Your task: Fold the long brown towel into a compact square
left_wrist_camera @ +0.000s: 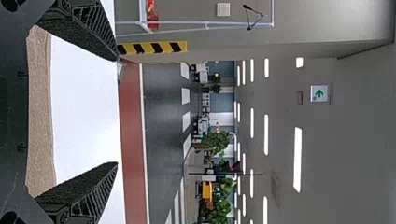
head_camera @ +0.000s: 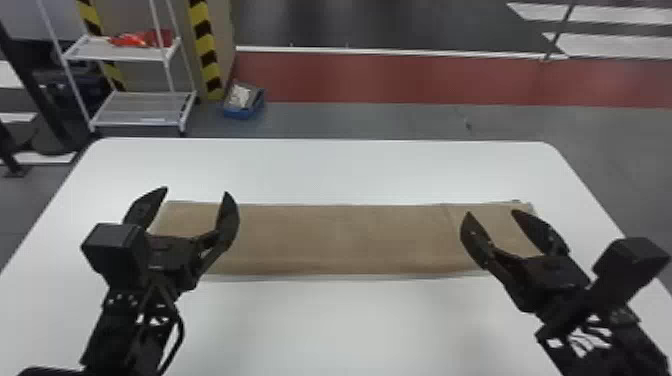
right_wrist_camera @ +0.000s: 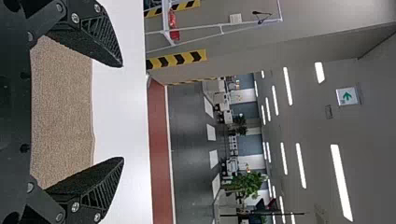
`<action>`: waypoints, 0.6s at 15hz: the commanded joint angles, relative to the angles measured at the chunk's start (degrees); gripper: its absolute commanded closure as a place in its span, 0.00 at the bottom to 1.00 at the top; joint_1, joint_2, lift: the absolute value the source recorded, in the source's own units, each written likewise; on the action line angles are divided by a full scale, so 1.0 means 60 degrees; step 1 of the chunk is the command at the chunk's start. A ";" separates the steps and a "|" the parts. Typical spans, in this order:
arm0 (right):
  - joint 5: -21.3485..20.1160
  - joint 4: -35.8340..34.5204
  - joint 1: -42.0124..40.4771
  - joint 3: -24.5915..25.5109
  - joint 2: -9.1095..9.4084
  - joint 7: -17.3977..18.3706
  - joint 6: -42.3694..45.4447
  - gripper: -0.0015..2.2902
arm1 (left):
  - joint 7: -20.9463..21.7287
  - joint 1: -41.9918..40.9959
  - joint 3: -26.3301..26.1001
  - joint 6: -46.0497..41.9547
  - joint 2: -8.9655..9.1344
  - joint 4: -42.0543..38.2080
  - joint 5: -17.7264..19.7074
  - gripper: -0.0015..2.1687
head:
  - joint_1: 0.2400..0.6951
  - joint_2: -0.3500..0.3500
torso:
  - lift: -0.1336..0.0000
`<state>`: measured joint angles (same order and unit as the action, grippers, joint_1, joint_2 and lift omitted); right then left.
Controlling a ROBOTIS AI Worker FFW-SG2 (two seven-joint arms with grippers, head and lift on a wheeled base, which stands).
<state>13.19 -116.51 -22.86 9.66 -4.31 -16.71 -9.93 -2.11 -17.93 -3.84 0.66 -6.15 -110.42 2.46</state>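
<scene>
The brown towel [head_camera: 350,240] lies flat on the white table [head_camera: 330,170] as a long, narrow band running left to right, its long edges nearly straight, with a faint crosswise crease close to its right end. Its cloth has a fine, grainy nap, and the long edge farther from the robot waves slightly. The smooth, matte table has rounded far corners beyond the towel's two ends. Over the towel's left end is the left hand [head_camera: 196,190], spread wide and holding nothing; its black fingers [left_wrist_camera: 88,28] taper to points and carry slanting ribs along their sides. Over the towel's right end is the right hand [head_camera: 492,212], also wide open with nothing in its grasp, the same ribbed wedges standing well apart. Past the towel's left end, beyond the table, stand a thin-framed white rack [head_camera: 135,107] with red things on its upper shelf and a boxy blue bin [head_camera: 243,102] on the floor; a flat red strip [head_camera: 400,77] crosses the floor farther beyond the towel.
</scene>
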 commanded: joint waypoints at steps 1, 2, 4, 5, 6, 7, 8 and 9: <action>-0.0002 -0.0006 -0.0013 0.0001 0.0000 -0.0014 0.0021 0.08 | 0.0000 -0.0001 -0.0033 0.0000 -0.0001 -0.0025 0.0000 0.04 | 1.00 0.42 | 0.07; 0.0013 -0.0006 -0.0028 0.0016 0.0000 -0.0014 0.0021 0.08 | 0.0000 -0.0001 -0.0033 0.0000 -0.0001 -0.0025 0.0000 0.04 | 1.00 0.42 | 0.07; -0.0002 -0.0006 -0.0028 0.0030 -0.0015 -0.0014 0.0021 0.08 | -0.0014 -0.0015 -0.0033 0.0000 -0.0001 -0.0039 0.0015 0.04 | 1.00 0.42 | 0.07; -0.0016 -0.0006 -0.0028 0.0030 -0.0029 -0.0028 0.0021 0.08 | -0.0014 -0.0045 -0.0019 0.0000 -0.0001 -0.0039 0.0015 0.04 | 1.00 0.42 | 0.07; -0.0016 -0.0006 -0.0028 0.0030 -0.0029 -0.0072 0.0080 0.08 | -0.0029 -0.0059 -0.0019 -0.0029 -0.0001 -0.0039 0.0015 0.04 | 1.00 0.42 | 0.07; -0.0016 0.0009 -0.0028 0.0030 -0.0029 -0.0072 0.0109 0.08 | -0.0029 -0.0059 -0.0004 -0.0029 -0.0001 -0.0039 0.0015 0.04 | 1.00 0.42 | 0.07; -0.0016 0.0009 -0.0028 0.0030 -0.0029 -0.0072 0.0109 0.08 | -0.0029 -0.0059 -0.0004 -0.0029 -0.0001 -0.0039 0.0015 0.04 | 1.00 0.42 | 0.07; -0.0016 0.0009 -0.0028 0.0030 -0.0029 -0.0072 0.0109 0.08 | -0.0029 -0.0059 0.0011 -0.0029 0.0014 -0.0039 0.0029 0.04 | 1.00 0.42 | 0.07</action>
<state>13.10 -116.47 -23.03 9.84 -4.48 -17.14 -9.32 -2.29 -18.28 -3.84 0.50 -6.15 -110.66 2.57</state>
